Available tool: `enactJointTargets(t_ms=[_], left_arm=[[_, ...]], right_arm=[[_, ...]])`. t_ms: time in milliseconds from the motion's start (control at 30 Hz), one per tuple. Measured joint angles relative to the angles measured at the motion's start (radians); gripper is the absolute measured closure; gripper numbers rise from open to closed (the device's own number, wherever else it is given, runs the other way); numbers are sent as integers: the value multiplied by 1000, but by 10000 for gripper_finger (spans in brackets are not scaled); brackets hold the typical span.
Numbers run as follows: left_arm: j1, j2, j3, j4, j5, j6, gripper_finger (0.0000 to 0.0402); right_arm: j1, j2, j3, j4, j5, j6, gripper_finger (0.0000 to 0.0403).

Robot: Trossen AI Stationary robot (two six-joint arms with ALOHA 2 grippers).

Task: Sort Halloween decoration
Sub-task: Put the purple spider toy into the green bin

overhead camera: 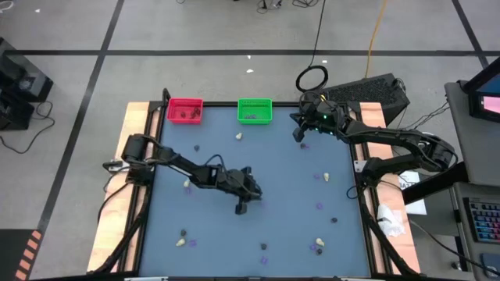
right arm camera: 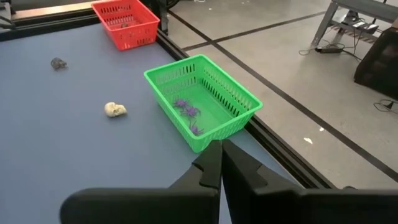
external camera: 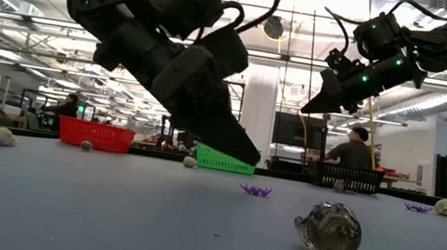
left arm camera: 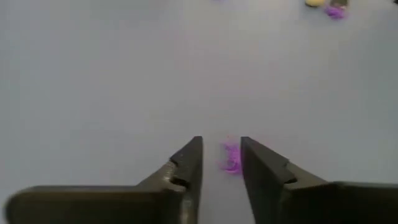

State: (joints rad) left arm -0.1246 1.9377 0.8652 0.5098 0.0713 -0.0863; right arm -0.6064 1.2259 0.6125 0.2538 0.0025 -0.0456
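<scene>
My left jaws (left arm camera: pixel 221 163) stood partly open, low over mid-bench, a flat purple bit (left arm camera: pixel 231 158) lying in the gap just beyond the tips. My right jaws (right arm camera: pixel 221 163) hung shut near the green bin (right arm camera: pixel 245 99), farther off.

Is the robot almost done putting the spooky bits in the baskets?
Not yet. Some purple bits already lie in the green bin. The left gripper is open around one purple bit on the table. The right gripper is shut near the green bin. Many trinkets, like a cream lump, remain scattered.
</scene>
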Motion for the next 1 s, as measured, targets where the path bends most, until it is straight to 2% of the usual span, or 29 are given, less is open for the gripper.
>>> enactJointTargets(t_ms=[200, 433, 567, 833, 900, 1000], left_arm=[[-3, 77, 24, 3, 34, -12, 240], [-3, 118, 54, 12, 45, -11, 239], [-3, 118, 54, 6, 45, -7, 271], [7, 107, 52, -16, 62, 7, 383], [15, 91, 50, -32, 64, 33, 395], [36, 59, 48, -58, 66, 59, 394]], right_arm=[[0, 0, 0, 0, -2, 0, 401], [2, 0, 0, 4, -4, -3, 401], [11, 0, 0, 5, -3, -16, 401], [13, 0, 0, 6, -4, -23, 401], [13, 0, 0, 6, -4, -23, 401], [13, 0, 1, 6, -4, -26, 401]])
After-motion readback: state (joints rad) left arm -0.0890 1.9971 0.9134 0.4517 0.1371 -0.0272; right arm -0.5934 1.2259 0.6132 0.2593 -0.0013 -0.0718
